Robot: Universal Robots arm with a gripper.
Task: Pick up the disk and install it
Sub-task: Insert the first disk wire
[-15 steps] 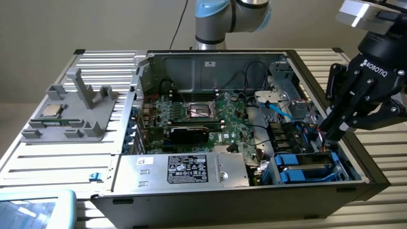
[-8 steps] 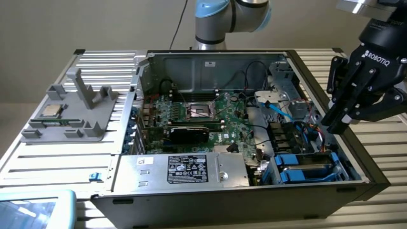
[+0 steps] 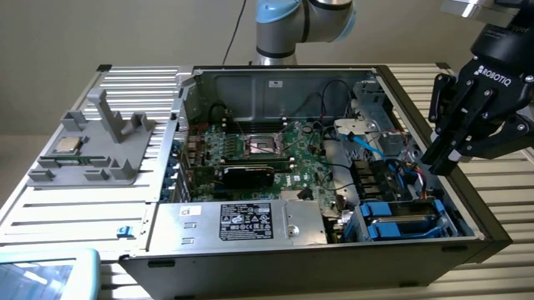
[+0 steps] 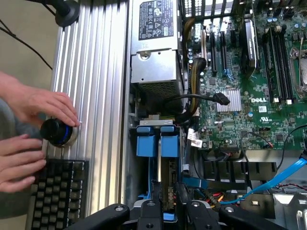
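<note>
One disk [image 4: 159, 143] seated in bay beneath end effector [image 4: 175, 211]

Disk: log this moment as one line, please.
gripper poised above disk | disk sits in case bay, blue rails showing

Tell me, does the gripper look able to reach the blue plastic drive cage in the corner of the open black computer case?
Probably yes. The gripper hangs above the blue plastic drive cage, the black computer case has no cover, and no cable seems to cross the cage.
</note>
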